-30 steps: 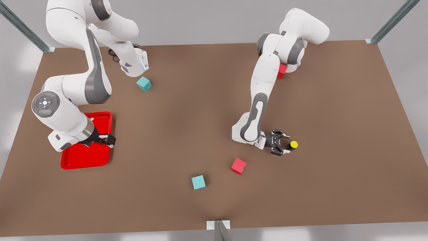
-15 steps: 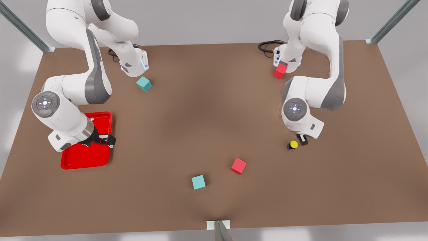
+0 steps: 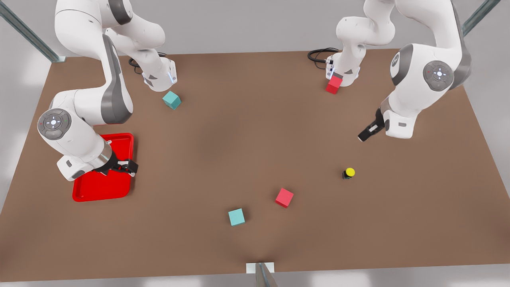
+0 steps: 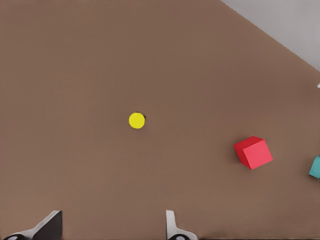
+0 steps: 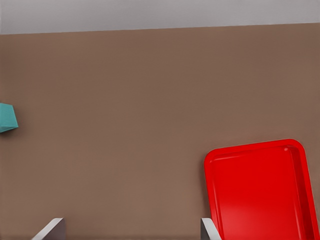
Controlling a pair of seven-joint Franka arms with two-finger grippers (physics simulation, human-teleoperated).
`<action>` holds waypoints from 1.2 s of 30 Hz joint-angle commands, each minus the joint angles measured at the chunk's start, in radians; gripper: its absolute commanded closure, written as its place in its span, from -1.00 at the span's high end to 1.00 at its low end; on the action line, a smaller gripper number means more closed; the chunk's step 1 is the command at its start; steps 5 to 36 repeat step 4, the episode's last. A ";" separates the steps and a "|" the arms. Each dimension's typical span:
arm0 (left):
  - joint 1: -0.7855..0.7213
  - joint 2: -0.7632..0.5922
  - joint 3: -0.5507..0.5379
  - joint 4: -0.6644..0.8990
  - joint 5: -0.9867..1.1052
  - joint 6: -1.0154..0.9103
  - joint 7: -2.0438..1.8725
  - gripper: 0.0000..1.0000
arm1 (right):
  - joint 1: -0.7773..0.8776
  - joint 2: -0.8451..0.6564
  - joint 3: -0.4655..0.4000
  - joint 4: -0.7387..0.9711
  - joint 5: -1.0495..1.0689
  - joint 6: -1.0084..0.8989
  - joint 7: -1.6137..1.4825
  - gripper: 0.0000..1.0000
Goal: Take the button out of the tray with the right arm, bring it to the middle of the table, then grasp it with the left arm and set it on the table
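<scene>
One button [image 3: 349, 173] alone on table [image 3: 247, 139]

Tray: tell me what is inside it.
The red tray holds nothing on its visible floor. In the front view, the right pincer and its arm hang over part of it, covering that part.

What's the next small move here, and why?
Probably none beyond parking the left claw: the button stands alone on the table, the left claw is open and lifted clear, and the right claw waits open over the tray.
</scene>
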 commanded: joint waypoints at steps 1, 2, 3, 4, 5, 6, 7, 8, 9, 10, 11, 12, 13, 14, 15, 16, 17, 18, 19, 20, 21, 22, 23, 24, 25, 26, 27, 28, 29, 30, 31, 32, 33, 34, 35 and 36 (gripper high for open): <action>0.142 0.007 -0.001 0.007 0.014 0.055 1.043 1.00 | 0.000 -0.001 0.000 0.001 0.001 0.001 -0.001 1.00; 0.142 0.007 -0.001 0.007 0.012 0.047 1.040 1.00 | 0.000 -0.001 0.000 0.001 0.001 0.001 -0.001 1.00; 0.142 0.007 -0.001 0.007 0.012 0.047 1.040 1.00 | 0.000 -0.001 0.000 0.001 0.001 0.001 -0.001 1.00; 0.142 0.007 -0.001 0.007 0.012 0.047 1.030 1.00 | 0.000 -0.001 0.000 0.001 0.001 -0.001 -0.001 1.00; 0.142 0.007 -0.001 0.007 0.012 0.047 1.030 1.00 | 0.000 -0.001 0.000 0.001 0.001 -0.001 -0.001 1.00; 0.142 0.007 -0.001 0.007 0.012 0.047 1.030 1.00 | 0.000 -0.001 0.000 0.001 0.001 -0.001 -0.001 1.00; 0.142 0.007 -0.001 0.007 0.012 0.047 1.030 1.00 | 0.000 -0.001 0.000 0.001 0.001 -0.001 -0.001 1.00; 0.142 0.007 -0.001 0.007 0.012 0.047 1.030 1.00 | 0.000 -0.001 0.000 0.001 0.001 -0.001 -0.001 1.00; 0.142 0.007 -0.001 0.007 0.012 0.047 1.030 1.00 | 0.000 -0.001 0.000 0.001 0.001 -0.001 -0.001 1.00; 0.142 0.007 -0.001 0.007 0.012 0.047 1.030 1.00 | 0.000 -0.001 0.000 0.001 0.001 -0.001 -0.001 1.00; 0.142 0.007 -0.001 0.007 0.012 0.047 1.030 1.00 | 0.000 -0.001 0.000 0.001 0.001 -0.001 -0.001 1.00; 0.142 0.007 -0.001 0.007 0.012 0.047 1.030 1.00 | 0.000 -0.001 0.000 0.001 0.001 -0.001 -0.001 1.00; 0.142 0.007 -0.001 0.007 0.012 0.047 1.030 1.00 | 0.000 -0.001 0.000 0.001 0.001 -0.001 -0.001 1.00; 0.142 0.007 -0.001 0.007 0.012 0.047 1.030 1.00 | 0.000 -0.001 0.000 0.001 0.001 -0.001 -0.001 1.00; 0.142 0.007 -0.001 0.007 0.012 0.047 1.030 1.00 | 0.000 -0.001 0.000 0.001 0.001 -0.001 -0.001 1.00; 0.142 0.007 -0.001 0.007 0.012 0.047 1.030 1.00 | 0.000 -0.001 0.000 0.001 0.001 -0.001 -0.001 1.00; 0.142 0.007 -0.001 0.007 0.012 0.047 1.030 1.00 | 0.000 -0.001 0.000 0.001 0.001 -0.001 -0.001 1.00; 0.142 0.007 -0.001 0.007 0.012 0.047 1.030 1.00 | 0.000 -0.001 0.000 0.001 0.001 -0.001 -0.001 1.00; 0.142 0.007 -0.001 0.007 0.012 0.047 1.030 1.00 | 0.000 -0.001 0.000 0.001 0.001 -0.001 -0.001 1.00; 0.142 0.007 -0.001 0.007 0.012 0.047 1.030 1.00 | 0.000 -0.001 0.000 0.001 0.001 -0.001 -0.001 1.00; 0.142 0.007 -0.001 0.007 0.012 0.047 1.030 1.00 | 0.000 -0.001 0.000 0.001 0.001 -0.001 -0.001 1.00; 0.142 0.007 -0.001 0.007 0.012 0.047 1.030 1.00 | 0.000 -0.001 0.000 0.001 0.001 -0.001 -0.001 1.00; 0.142 0.007 -0.001 0.007 0.012 0.047 1.030 1.00 | 0.000 -0.001 0.000 0.001 0.001 -0.001 -0.001 1.00; 0.142 0.007 -0.001 0.007 0.012 0.047 1.030 1.00 | 0.000 -0.001 0.000 0.001 0.001 -0.001 -0.001 1.00; 0.142 0.007 -0.001 0.007 0.012 0.047 1.030 1.00 | 0.000 -0.001 0.000 0.001 0.001 -0.001 -0.001 1.00; 0.142 0.007 -0.001 0.007 0.012 0.047 1.030 1.00 | 0.000 -0.001 0.000 0.001 0.001 -0.001 -0.001 1.00; 0.142 0.007 -0.001 0.007 0.012 0.047 1.030 1.00 | 0.000 -0.001 0.000 0.001 0.001 -0.001 -0.001 1.00; 0.142 0.007 -0.001 0.007 0.012 0.047 1.030 1.00 | 0.000 -0.001 0.000 0.001 0.001 -0.001 -0.001 1.00; 0.142 0.007 -0.001 0.007 0.012 0.047 1.030 1.00 | 0.000 -0.001 0.000 0.001 0.001 -0.001 -0.001 1.00; 0.142 0.007 -0.001 0.007 0.012 0.047 1.030 1.00 | 0.000 -0.001 0.000 0.001 0.001 -0.001 -0.001 1.00; 0.142 0.007 -0.001 0.007 0.012 0.047 1.030 1.00 | 0.000 -0.001 0.000 0.001 0.001 -0.001 -0.001 1.00; 0.142 0.007 -0.001 0.007 0.012 0.047 1.030 1.00 | 0.000 -0.001 0.000 0.001 0.001 -0.001 -0.001 1.00; 0.142 0.007 -0.001 0.007 0.012 0.047 1.030 1.00 | 0.000 -0.001 0.000 0.001 0.001 -0.001 -0.001 1.00; 0.142 0.007 -0.001 0.007 0.012 0.047 1.030 1.00 | 0.000 -0.001 0.000 0.001 0.001 -0.001 -0.001 1.00; 0.142 0.007 -0.001 0.007 0.012 0.047 1.030 1.00 | 0.000 -0.001 0.000 0.001 0.001 -0.001 -0.001 1.00; 0.142 0.007 -0.001 0.007 0.012 0.047 1.030 1.00 | 0.000 -0.001 0.000 0.001 0.001 -0.001 -0.001 1.00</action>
